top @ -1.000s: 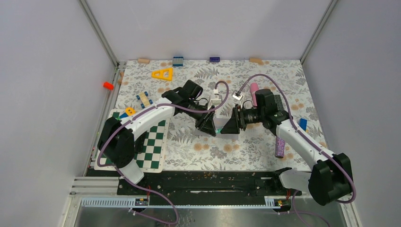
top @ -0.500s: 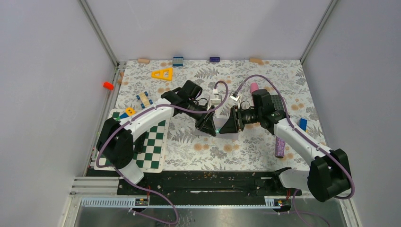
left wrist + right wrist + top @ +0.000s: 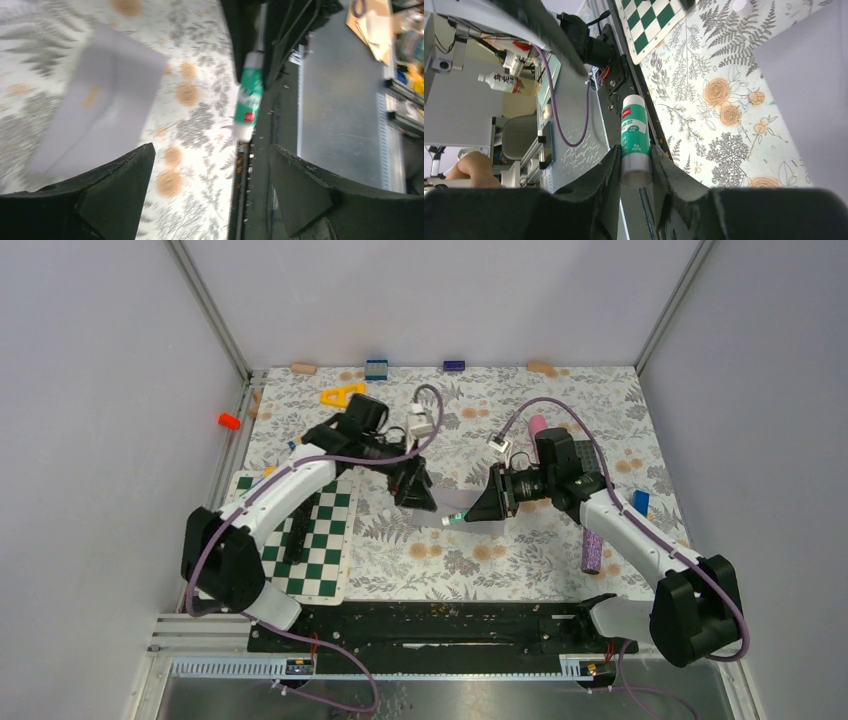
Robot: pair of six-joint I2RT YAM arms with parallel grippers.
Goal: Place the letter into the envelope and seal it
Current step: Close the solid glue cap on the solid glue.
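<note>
Floral-print tabletop (image 3: 560,400) from above, toy blocks (image 3: 376,368) strewn along the far edge and a chessboard (image 3: 325,545) at the left. Both arms meet mid-table. The left pincer (image 3: 417,496) hangs with its fingers spread and nothing between them. The right pincer (image 3: 478,510) is clamped on a green-and-white glue stick (image 3: 455,519) that pokes out toward the left arm. The envelope shows pale beneath the stick; the letter I can't pick out from up here.

Left wrist view now, and there it is: the grey envelope (image 3: 95,115), flat on the tabletop, blurred, off to one side of the wide-apart fingers and not touching them. The tan letter shows nowhere. It may be tucked inside; I can't tell.

Right wrist view: the glue stick is gripped at one end, the rest jutting past the fingers, with grey paper along the right edge.

My read is that the envelope is thin, light and floppy, and likely to skate on the tabletop. Pin it flat or pinch the flap's edge, not the middle. The stick looks like rigid, smooth plastic, so a firm squeeze across the barrel suits it.
</note>
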